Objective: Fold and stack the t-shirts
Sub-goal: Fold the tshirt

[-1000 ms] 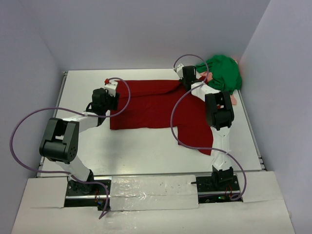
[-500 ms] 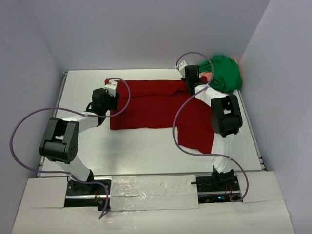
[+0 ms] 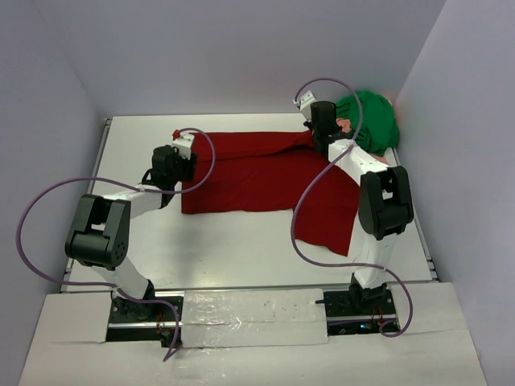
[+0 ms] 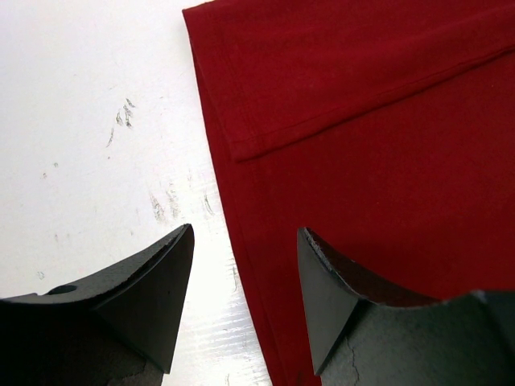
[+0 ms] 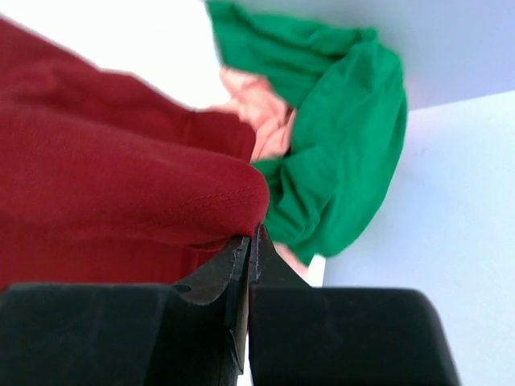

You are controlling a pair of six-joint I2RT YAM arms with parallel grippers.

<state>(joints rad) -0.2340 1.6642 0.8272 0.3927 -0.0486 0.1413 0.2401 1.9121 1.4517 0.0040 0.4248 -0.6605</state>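
Nearest me on the white desk (image 3: 145, 233) is the large dark red cloth t-shirt (image 3: 241, 173). It is spread flat across the middle, and its 3 o'clock side trails in a loose flap towards 5 o'clock. It looks soft, light and limp, so I expect it to sag and crease wherever it goes unsupported. I judge hems and corners the best holds, two at once.

My left tool (image 4: 245, 241) hovers at the shirt's 9 o'clock edge with its jaws wide, one finger over the desk, the other over cloth, gripping nothing. Farther off at 1 o'clock, my right tool (image 5: 249, 241) is pinched tight on a fold of the red cloth. Beyond it, in the far corner at 2 o'clock, the crumpled bright green t-shirt (image 3: 372, 121) lies heaped, with the small salmon-pink cloth (image 5: 259, 112) touching it.
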